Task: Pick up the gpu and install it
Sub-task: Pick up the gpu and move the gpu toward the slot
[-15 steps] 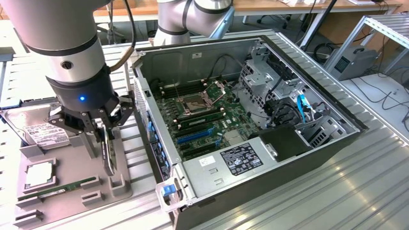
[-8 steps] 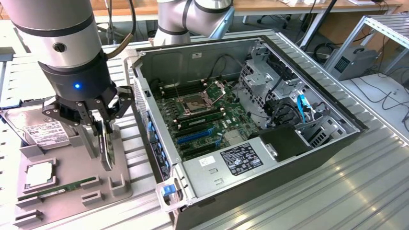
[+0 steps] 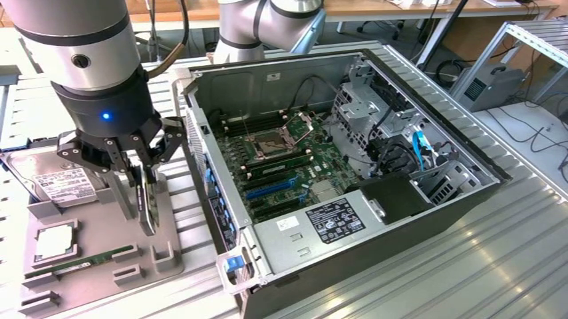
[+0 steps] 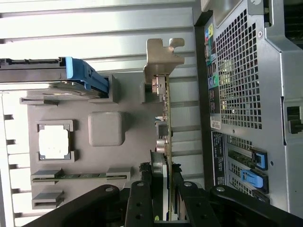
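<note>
1 slim black expansion card with a pale metal bracket, the gpu (image 4: 165, 120), stands on edge at the grey moulded parts tray (image 3: 106, 259). It sits at the exterior view's left of the open black computer case (image 3: 199, 139). My gripper (image 3: 133, 176) is clamped across its upper edge, a finger against each face. I judge it light, stiff and fragile, best held by the bare board edge, away from the cooler.

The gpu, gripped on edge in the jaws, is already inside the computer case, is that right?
Not quite. The gpu is gripped on edge in the jaws, but it is outside the computer case, at the gray tray beside it, as the exterior view shows.
</note>
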Robot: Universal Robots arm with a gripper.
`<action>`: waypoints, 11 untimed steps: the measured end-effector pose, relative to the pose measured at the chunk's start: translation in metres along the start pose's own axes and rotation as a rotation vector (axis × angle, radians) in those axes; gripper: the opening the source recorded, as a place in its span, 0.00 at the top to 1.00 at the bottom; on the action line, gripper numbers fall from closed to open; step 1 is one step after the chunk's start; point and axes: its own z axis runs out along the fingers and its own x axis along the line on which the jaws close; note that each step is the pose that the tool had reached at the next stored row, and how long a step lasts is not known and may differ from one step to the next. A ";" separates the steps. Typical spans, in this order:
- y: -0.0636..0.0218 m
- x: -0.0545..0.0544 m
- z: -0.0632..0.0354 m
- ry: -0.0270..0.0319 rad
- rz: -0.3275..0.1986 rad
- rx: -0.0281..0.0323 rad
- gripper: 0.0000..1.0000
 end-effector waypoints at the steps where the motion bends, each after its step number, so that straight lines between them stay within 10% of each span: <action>1: 0.0000 0.000 -0.0006 0.0000 0.000 0.0000 0.73; 11: 0.0002 0.000 -0.0055 0.0001 0.000 0.0001 0.73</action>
